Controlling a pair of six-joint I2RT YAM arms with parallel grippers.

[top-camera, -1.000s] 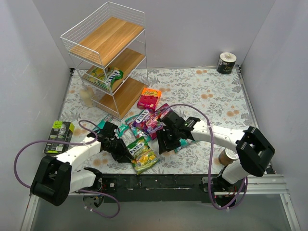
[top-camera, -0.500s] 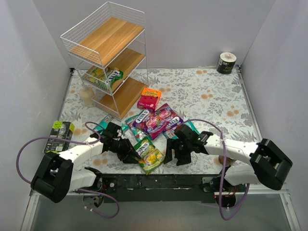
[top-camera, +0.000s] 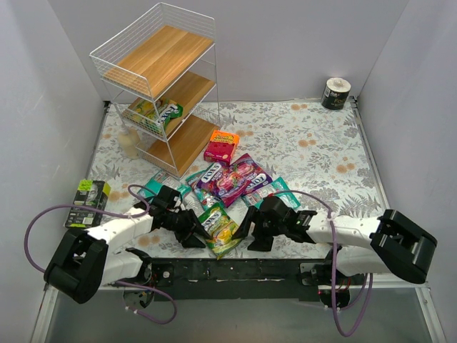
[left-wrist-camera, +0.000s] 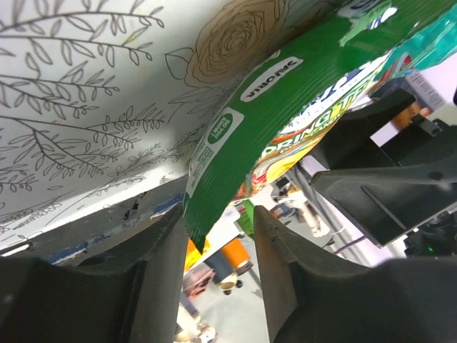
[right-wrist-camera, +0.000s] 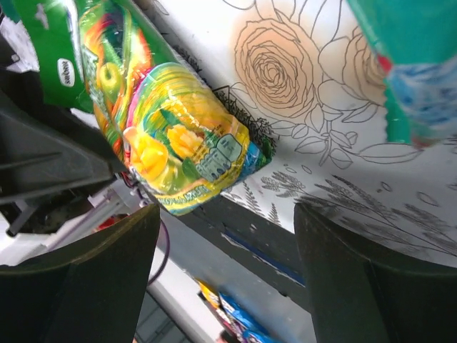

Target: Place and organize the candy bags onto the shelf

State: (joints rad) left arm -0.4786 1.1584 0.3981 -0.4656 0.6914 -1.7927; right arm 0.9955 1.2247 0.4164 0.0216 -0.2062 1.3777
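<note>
A yellow-green candy bag (top-camera: 221,229) lies at the table's front edge between my two grippers. My left gripper (top-camera: 194,230) is at its left side. In the left wrist view the bag (left-wrist-camera: 285,107) arches up off the cloth and its green corner dips between the fingertips of the left gripper (left-wrist-camera: 220,214), whose jaws stand apart. My right gripper (top-camera: 248,232) is wide open just right of the bag (right-wrist-camera: 178,136). Several more candy bags (top-camera: 232,179) are piled mid-table. The shelf (top-camera: 158,78) stands at the back left with one bag (top-camera: 153,113) on its middle tier.
An orange-pink box (top-camera: 221,146) lies by the shelf foot. A teal bag (right-wrist-camera: 407,64) is just behind my right gripper. A green-black pack (top-camera: 88,200) sits at the left, a can (top-camera: 335,93) at the back right and a cup (top-camera: 335,232) at the front right.
My right gripper has swung from the pile down to the front edge, beside the yellow-green bag. My left gripper has shifted right, and the bag has moved with it along the edge.
</note>
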